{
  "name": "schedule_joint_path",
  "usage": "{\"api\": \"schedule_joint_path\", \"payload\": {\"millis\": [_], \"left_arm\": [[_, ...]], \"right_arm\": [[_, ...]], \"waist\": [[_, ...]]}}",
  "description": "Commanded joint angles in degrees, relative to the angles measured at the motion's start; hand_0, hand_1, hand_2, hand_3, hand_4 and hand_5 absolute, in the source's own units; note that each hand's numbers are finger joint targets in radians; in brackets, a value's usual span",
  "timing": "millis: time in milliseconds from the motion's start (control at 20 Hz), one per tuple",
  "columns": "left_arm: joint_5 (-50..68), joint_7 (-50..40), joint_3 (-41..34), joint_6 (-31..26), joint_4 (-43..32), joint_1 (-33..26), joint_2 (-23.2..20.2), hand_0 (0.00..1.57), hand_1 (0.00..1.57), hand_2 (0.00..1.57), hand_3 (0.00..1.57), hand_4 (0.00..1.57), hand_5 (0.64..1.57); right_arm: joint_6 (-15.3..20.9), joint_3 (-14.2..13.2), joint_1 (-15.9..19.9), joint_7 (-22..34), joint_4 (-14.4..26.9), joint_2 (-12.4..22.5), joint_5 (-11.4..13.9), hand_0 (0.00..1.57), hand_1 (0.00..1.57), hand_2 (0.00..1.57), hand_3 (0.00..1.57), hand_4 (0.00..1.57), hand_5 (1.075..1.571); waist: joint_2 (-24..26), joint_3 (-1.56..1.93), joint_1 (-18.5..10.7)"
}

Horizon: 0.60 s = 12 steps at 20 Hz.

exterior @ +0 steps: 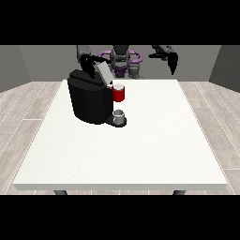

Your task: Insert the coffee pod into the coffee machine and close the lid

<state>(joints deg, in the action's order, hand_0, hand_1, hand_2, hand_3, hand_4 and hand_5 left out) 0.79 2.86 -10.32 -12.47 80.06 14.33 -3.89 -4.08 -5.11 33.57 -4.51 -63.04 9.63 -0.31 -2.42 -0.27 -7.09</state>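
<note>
The pod can't be made out — the machine [91, 101] on the worktop [140, 150] has its lid [104, 71] raised, the view's-left hand [87, 64] at it, fingers unclear — closing looks next.

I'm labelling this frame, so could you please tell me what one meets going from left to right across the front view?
Coffee machine with its lid raised and the hand at the view's left at it → small grey cup → the machine's red pod holder → hand at the view's right, raised over the table's far edge.
</note>
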Motion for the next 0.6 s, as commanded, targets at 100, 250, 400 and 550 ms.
{"api": "schedule_joint_path", "payload": {"millis": [100,250,400,550], "left_arm": [[-0.1,1.7,0.3,0.7,-0.2,-1.7,-1.0,0.0,0.0,0.0,0.0,0.0,1.571],[1.3,-0.4,0.0,-0.1,-0.1,0.4,-1.9,0.0,0.0,0.0,0.0,0.0,1.571],[0.4,3.8,0.0,-0.6,-1.7,1.1,-2.6,0.0,0.0,0.0,0.0,0.0,1.571],[1.7,-0.8,0.6,-1.3,0.7,-2.1,-2.6,0.0,0.0,0.0,0.0,0.0,1.571]], "right_arm": [[0.1,0.8,3.0,1.8,2.0,-1.3,0.8,0.0,0.0,0.0,0.0,0.0,1.571],[-0.7,0.4,4.7,1.4,4.2,-0.1,1.3,0.0,0.0,0.0,0.0,0.0,1.571],[3.0,1.1,7.9,1.1,4.2,-2.1,3.0,0.0,0.0,0.0,0.0,0.0,1.571],[1.6,1.2,4.5,1.0,5.4,-2.0,2.7,0.0,0.0,0.0,0.0,0.08,1.571]], "waist": [[-0.2,0.27,0.4],[-1.7,0.27,-0.1],[-4.3,0.26,-1.3],[0.0,0.27,-1.9]]}}
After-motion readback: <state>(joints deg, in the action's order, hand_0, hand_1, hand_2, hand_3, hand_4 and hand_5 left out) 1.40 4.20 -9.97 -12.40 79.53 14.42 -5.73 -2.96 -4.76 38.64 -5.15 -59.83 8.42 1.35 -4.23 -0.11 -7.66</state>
